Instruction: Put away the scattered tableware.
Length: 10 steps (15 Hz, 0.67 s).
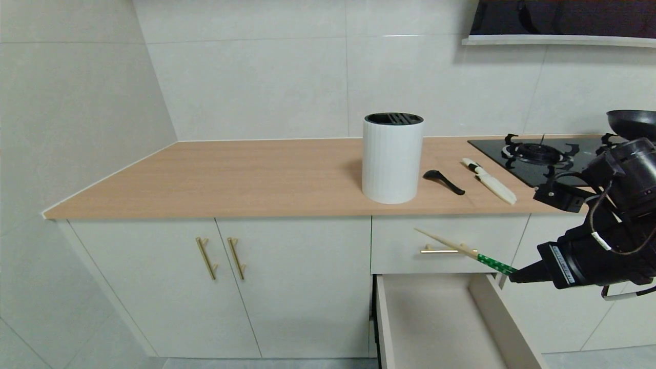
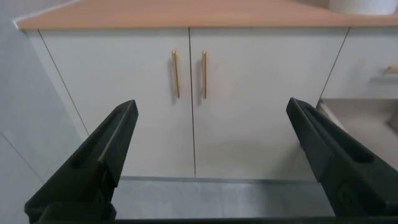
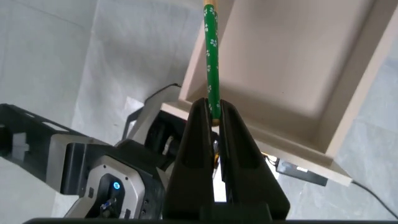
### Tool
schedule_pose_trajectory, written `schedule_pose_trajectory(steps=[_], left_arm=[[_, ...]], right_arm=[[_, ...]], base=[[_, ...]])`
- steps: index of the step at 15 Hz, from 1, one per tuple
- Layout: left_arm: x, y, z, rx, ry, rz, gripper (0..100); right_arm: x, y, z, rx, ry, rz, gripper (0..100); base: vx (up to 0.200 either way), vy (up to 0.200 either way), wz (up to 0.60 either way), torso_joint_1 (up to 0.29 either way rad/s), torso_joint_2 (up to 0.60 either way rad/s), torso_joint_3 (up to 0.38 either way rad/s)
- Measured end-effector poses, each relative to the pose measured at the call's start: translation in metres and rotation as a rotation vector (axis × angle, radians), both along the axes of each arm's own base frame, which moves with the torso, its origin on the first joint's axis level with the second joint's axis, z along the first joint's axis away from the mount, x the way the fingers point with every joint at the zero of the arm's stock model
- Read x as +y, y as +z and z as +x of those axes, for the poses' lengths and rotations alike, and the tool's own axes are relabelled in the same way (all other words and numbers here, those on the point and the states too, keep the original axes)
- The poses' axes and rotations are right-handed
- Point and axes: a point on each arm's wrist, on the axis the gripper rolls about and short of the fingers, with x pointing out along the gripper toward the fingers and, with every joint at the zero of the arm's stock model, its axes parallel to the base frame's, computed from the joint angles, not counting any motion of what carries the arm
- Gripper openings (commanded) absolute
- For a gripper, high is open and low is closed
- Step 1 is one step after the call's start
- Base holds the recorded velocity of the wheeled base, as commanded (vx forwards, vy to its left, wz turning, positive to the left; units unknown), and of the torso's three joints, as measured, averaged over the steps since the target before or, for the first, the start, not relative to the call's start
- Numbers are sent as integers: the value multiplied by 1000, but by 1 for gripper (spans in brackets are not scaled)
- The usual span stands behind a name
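Above the open drawer (image 1: 430, 323), the chopsticks (image 1: 461, 249) hang in the air. They are slim pale-wood sticks with a green, dotted band at the thick end, slanting up and left from the right gripper (image 1: 517, 277). Its narrow black jaws are clamped together on the green end. The right arm comes in low from the right, below counter height, with its gripper pointing left over the drawer's smooth beige floor. On the wood-grain counter (image 1: 230, 174) stands a white ribbed cylindrical holder (image 1: 392, 159) with a black slotted top. Just right of it lie a black spoon (image 1: 443, 181) and a pale knife (image 1: 489, 180), apart from each other. Farther right is a black glass stove (image 1: 543, 156) with a dark pan (image 1: 633, 123). The left gripper (image 2: 211, 107) sits low before white cabinet doors (image 2: 249, 112) with brass bar handles, its jaws wide apart and holding nothing.
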Motion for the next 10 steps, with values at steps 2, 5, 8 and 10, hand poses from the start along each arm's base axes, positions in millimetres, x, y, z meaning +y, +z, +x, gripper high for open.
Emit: schedule_pose_trajectory(steps=[2,5,8,10], left_arm=[[0,0,0,0,0,0,100],[0,0,0,0,0,0,100],[0,0,0,0,0,0,100],[0,0,0,0,0,0,100]], right_arm=[[3,-3,1,11,10,-4,0],[4,-5,2,19,14,-7,0],[5,-7,3,24,15,-8,0],[5,-8,5,30,15,-10,0]], base=[[0,0,0,-195,486,293],[0,0,0,-178,484,297],[0,0,0,-163,471,290],[0,0,0,-151,461,315]])
